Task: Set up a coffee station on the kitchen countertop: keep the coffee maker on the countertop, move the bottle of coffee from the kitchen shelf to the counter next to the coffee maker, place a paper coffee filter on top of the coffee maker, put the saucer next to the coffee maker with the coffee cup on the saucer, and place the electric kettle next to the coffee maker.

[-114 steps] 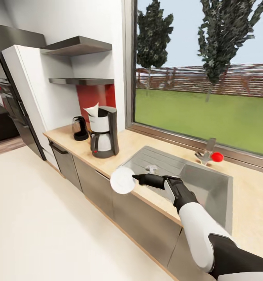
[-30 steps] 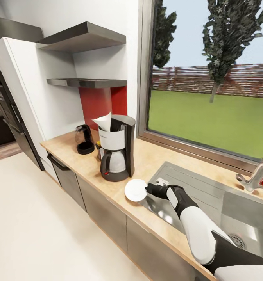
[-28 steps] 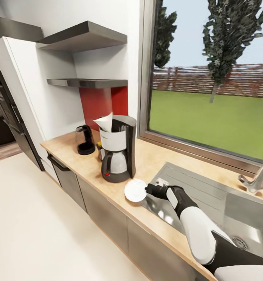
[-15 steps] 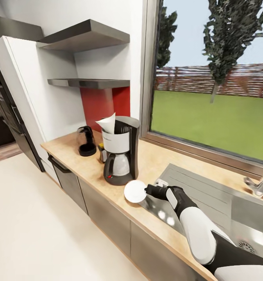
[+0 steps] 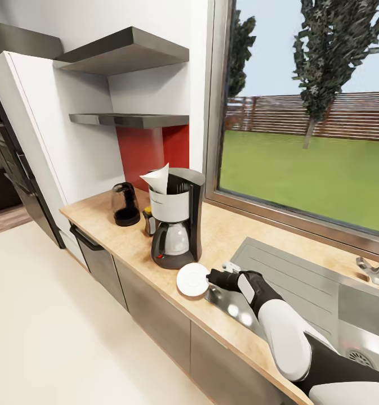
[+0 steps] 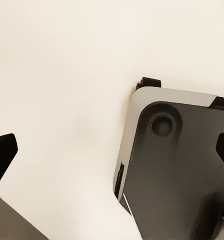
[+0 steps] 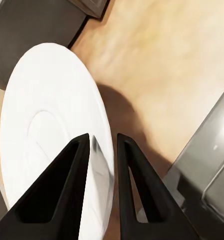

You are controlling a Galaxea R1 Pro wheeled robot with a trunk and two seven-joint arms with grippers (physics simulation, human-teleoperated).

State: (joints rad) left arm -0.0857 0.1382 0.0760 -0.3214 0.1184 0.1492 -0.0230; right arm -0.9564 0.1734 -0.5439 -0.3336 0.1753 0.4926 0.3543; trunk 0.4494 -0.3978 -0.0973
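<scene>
The black-and-white coffee maker (image 5: 175, 222) stands on the wooden countertop (image 5: 127, 242) with a white paper filter (image 5: 158, 179) sticking out of its top. A small bottle (image 5: 148, 220) sits just behind it, and the black electric kettle (image 5: 124, 203) stands farther left. My right gripper (image 5: 213, 277) is shut on the rim of the white saucer (image 5: 193, 279), held low and tilted over the counter right beside the coffee maker's base. In the right wrist view the fingers (image 7: 67, 185) pinch the saucer (image 7: 42, 140) edge. My left gripper (image 6: 112, 150) is open over the floor.
The steel sink (image 5: 302, 281) and its drainboard lie right of the saucer, with a small pale object (image 5: 231, 265) behind my wrist. Two wall shelves (image 5: 127, 119) hang above the counter. A window runs along the back. The robot's dark base (image 6: 176, 165) shows below my left gripper.
The view has moved in on the counter. My right gripper has brought the saucer lower and closer to the coffee maker's base. The left arm has stayed as it was.
</scene>
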